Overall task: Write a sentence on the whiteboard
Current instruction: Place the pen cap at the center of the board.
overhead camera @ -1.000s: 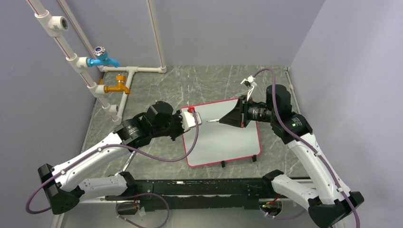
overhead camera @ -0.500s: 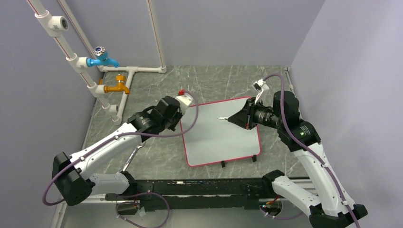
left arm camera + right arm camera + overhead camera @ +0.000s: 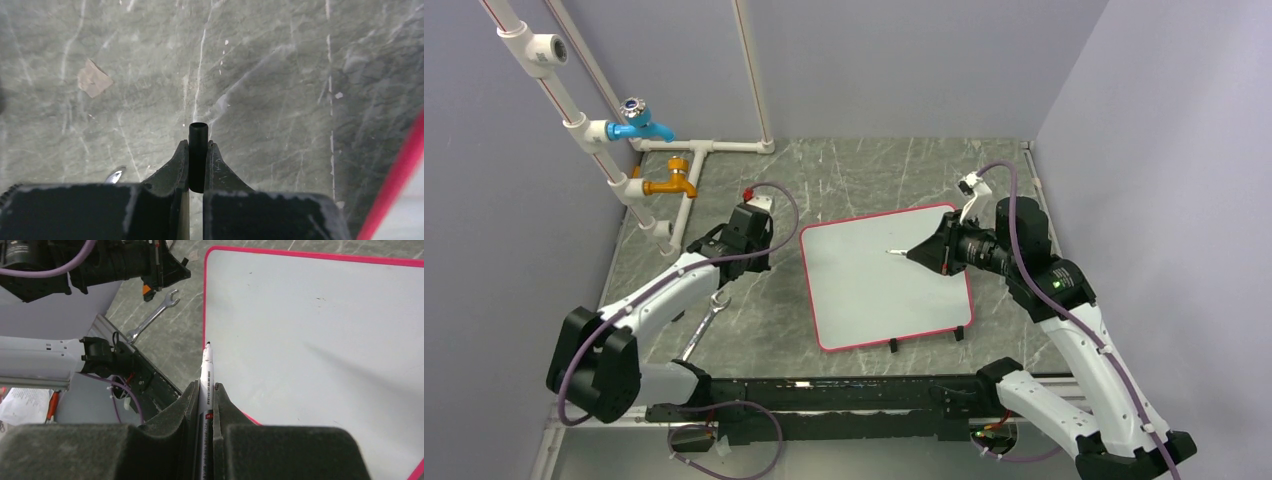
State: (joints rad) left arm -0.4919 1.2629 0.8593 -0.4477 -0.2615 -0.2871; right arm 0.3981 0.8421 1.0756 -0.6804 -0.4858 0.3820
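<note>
The whiteboard (image 3: 879, 295), white with a red-pink rim, stands propped at a slant on the marble table; it also fills the right of the right wrist view (image 3: 320, 330). My right gripper (image 3: 916, 252) (image 3: 206, 386) is shut on a white marker (image 3: 895, 251) (image 3: 206, 367). The marker's bare black tip points left, well above the board's face. The tip does not touch the board. My left gripper (image 3: 752, 215) (image 3: 198, 146) hovers over bare table left of the board, shut on a small black cap (image 3: 198, 132) that stands up between the fingers.
A steel wrench (image 3: 707, 322) (image 3: 152, 315) lies on the table near the left arm. White pipes with a blue tap (image 3: 639, 125) and a yellow tap (image 3: 669, 185) stand at the back left. A paper scrap (image 3: 93, 79) lies on the table.
My left arm has pulled back leftward from the board's top-left corner, carrying the cap. The right gripper and marker shifted slightly right over the board.
</note>
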